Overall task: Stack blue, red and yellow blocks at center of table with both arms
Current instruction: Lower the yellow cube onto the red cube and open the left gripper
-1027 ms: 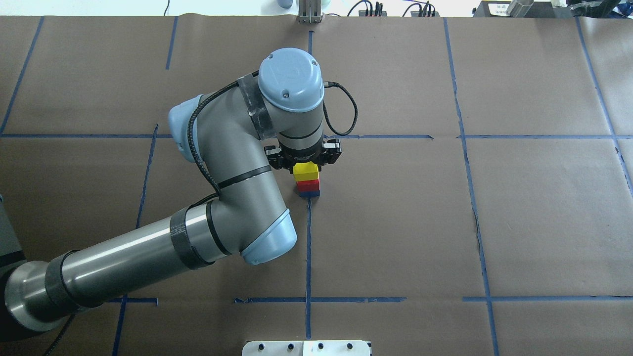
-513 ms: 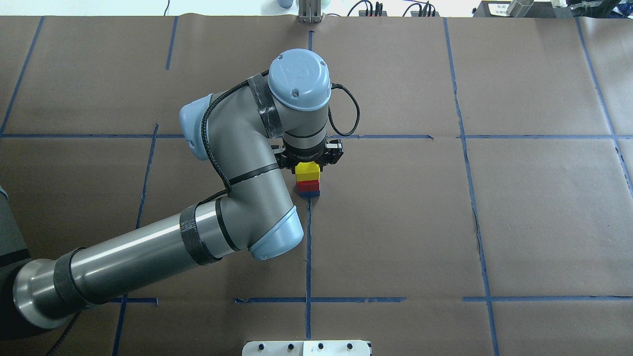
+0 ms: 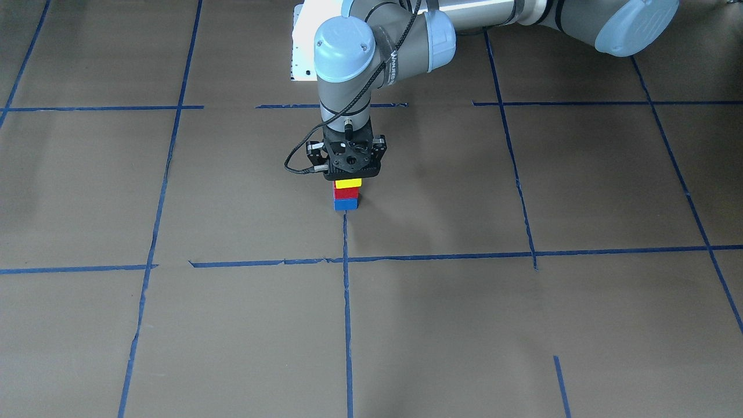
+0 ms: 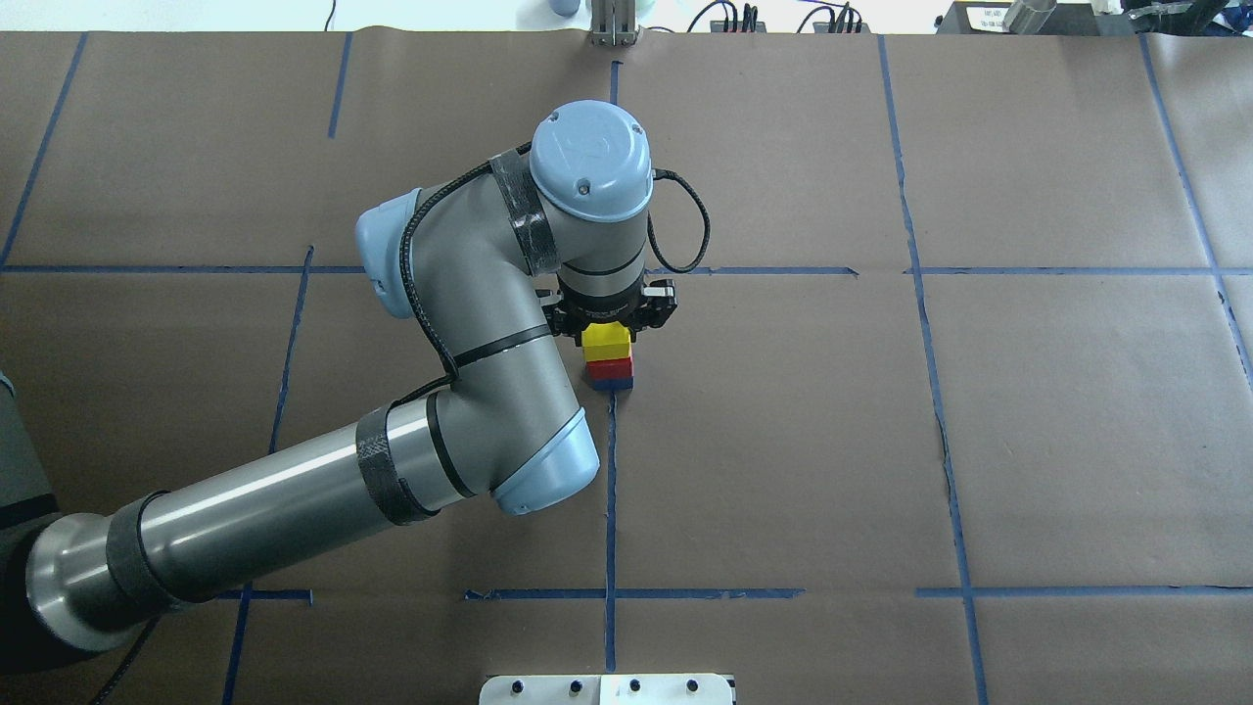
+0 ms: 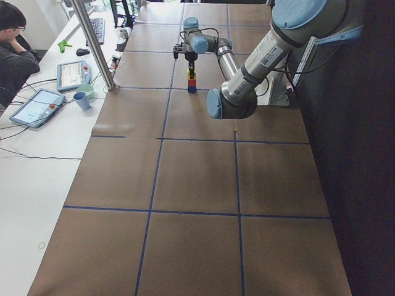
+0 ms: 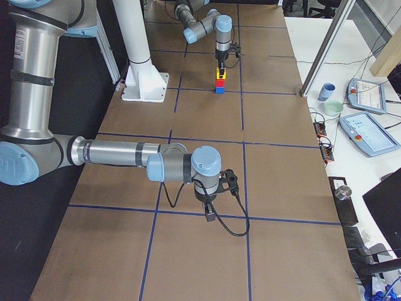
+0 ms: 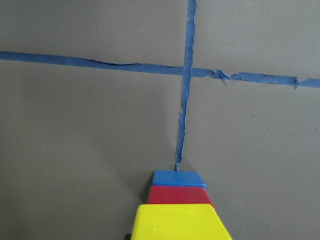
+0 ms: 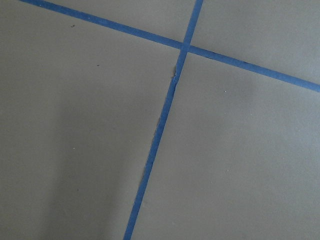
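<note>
L arm [image 4: 294, 494] reaches fwd w/ elbow bent sharply, wrist [image 4: 590, 162] stacked vertical, L gripper [image 3: 347, 174] pointing straight down and held low; jaws are closed on the yellow top block. R arm [image 6: 119, 152] is well apart from it, forearm approx. level, R gripper [image 6: 209, 212] aimed down. It's seen from the side cam only, so jaw state unclear.

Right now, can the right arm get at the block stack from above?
Probably not: the left gripper hangs directly over the stack, covering its top, and the right gripper is far from it.
</note>
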You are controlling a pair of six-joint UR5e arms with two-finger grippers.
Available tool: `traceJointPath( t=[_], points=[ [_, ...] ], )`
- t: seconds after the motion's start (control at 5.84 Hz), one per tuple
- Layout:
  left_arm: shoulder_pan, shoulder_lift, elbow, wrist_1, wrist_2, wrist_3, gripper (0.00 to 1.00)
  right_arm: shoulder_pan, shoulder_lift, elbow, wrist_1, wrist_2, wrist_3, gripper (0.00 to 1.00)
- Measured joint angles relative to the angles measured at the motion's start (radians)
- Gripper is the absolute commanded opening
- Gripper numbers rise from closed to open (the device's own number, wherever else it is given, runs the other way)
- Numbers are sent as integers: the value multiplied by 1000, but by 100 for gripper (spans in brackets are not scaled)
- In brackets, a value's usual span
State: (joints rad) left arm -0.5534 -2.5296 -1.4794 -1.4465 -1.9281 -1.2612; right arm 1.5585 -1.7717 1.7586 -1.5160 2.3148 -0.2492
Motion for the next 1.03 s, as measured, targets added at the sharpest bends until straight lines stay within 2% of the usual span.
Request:
traceJointPath(
  t=[0.17,0.34,0.68,0.86,1.03],
  points=[
    [1,0,0,-1,0,0,25,0,0,0,0,0,0,99],
    [1,0,1,-3,0,0,35,0,0,-1,0,0,0,99],
    [1,0,3,-4,0,18,63,0,0,-1,0,0,1,99],
    [2,-1,5,-5,0,25,68,0,0,-1,0,0,1,99],
    [3,-1,7,-6,1,28,81,0,0,-1,0,0,1,99]
  ],
)
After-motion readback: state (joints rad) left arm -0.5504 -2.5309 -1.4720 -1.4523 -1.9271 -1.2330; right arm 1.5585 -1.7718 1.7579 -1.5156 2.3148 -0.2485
